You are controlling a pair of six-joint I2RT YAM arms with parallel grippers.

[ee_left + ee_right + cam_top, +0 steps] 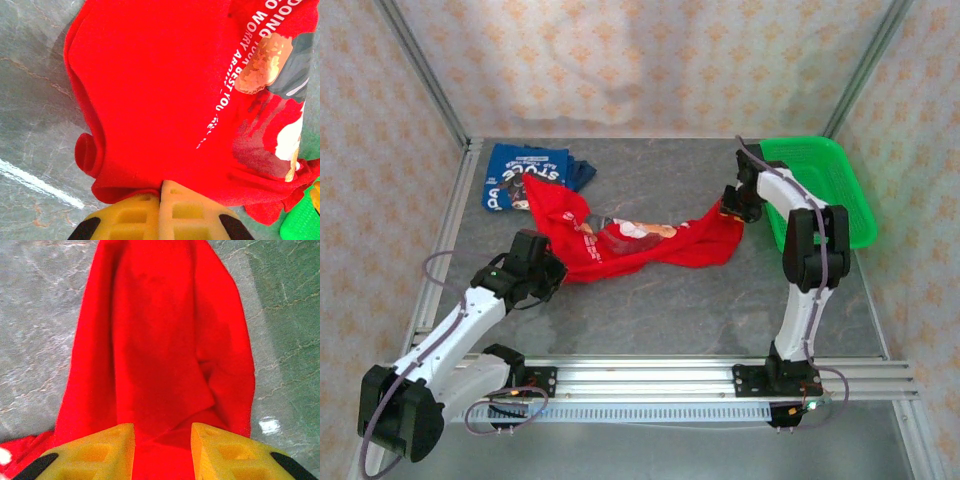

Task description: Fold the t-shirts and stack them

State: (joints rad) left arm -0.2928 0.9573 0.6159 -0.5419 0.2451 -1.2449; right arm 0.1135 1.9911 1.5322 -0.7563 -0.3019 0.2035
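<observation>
Left gripper (pixel 161 186) has its pads pressed together on the hem of the red tee (pixel 150 90). Right gripper (pixel 162 432) has its fingers apart with red cloth filling the gap; whether it pinches, I cannot tell. White print reads "DOING", "WORRY", "BEST YOU" beside a bear picture, partly cut off. The tee sags between both arms over the table (pixel 670 300), one corner lapping the blue tee (pixel 525 175), whose lettering is large and white.

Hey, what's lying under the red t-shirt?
The red t-shirt's far left corner overlaps the blue t-shirt, hiding that tee's near right part. Elsewhere only the grey table shows around it; anything beneath is covered.
</observation>
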